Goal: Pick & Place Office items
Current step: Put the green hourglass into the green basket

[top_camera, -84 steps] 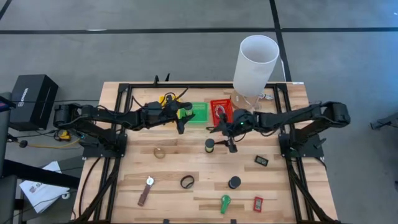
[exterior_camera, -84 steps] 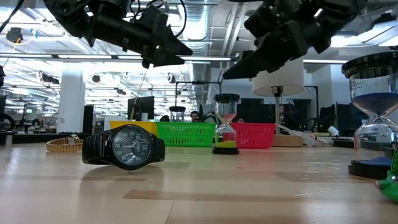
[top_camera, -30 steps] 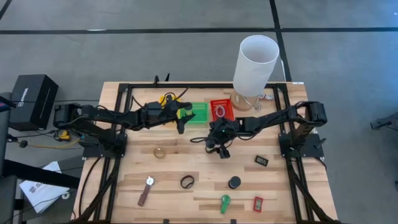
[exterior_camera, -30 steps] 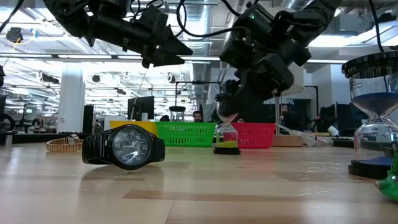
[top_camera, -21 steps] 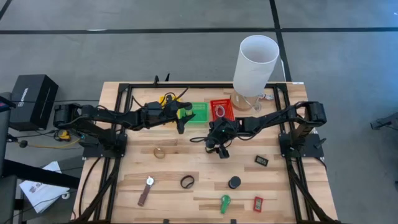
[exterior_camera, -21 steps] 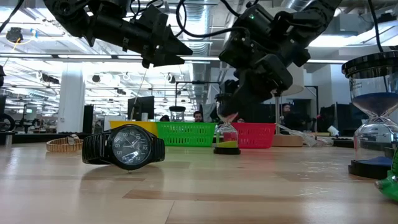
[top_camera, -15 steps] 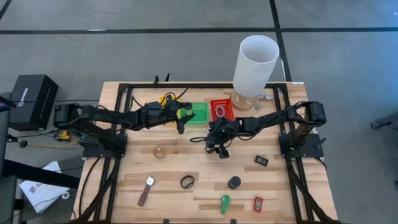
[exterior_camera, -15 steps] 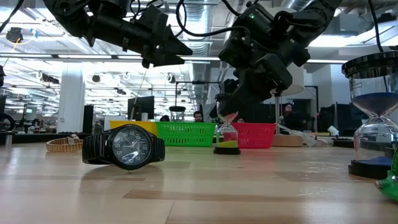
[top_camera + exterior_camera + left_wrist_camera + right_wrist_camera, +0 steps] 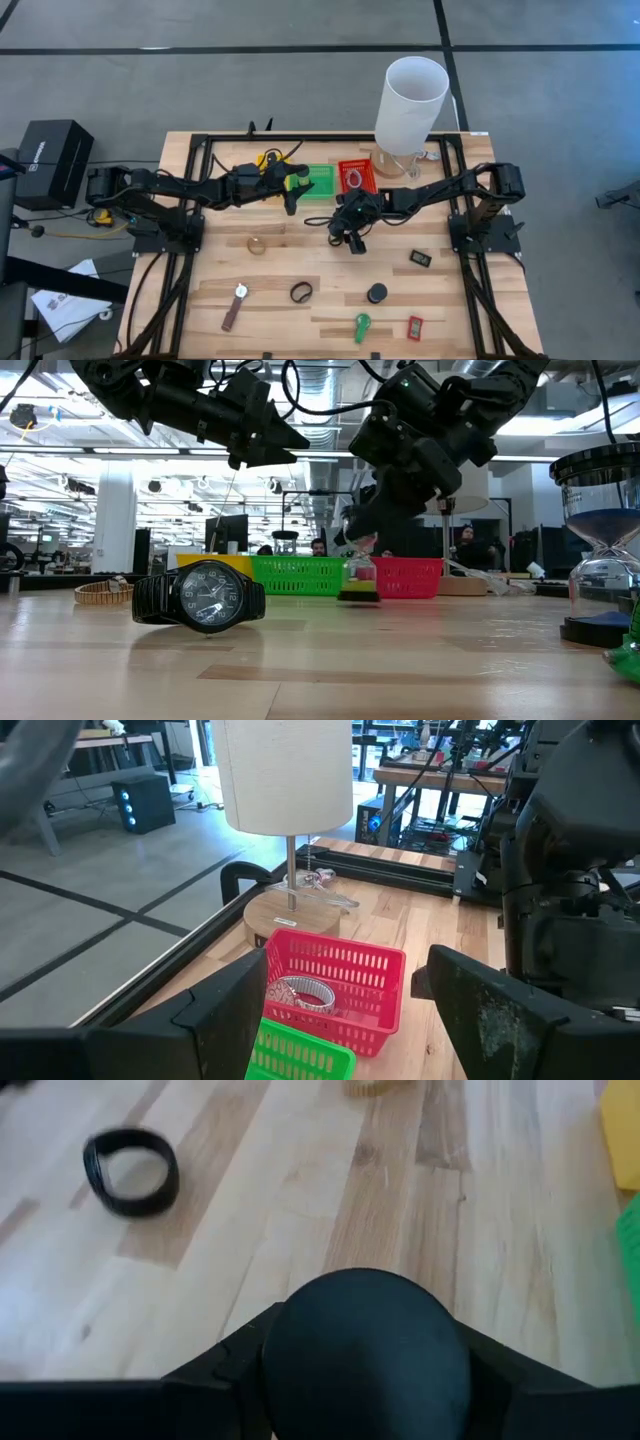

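— Do we have any lettering we can read?

— Only numerals. The black box (image 9: 45, 160) beside the table bears a pale mark, too small for us. The watch (image 9: 204, 597) dial's numerals are legible.

Small hourglass (image 9: 360, 582) now held in right gripper (image 9: 338, 232).

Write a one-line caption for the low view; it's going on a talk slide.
Right end effector grips a small hourglass near the green tray, behind a black wristwatch.
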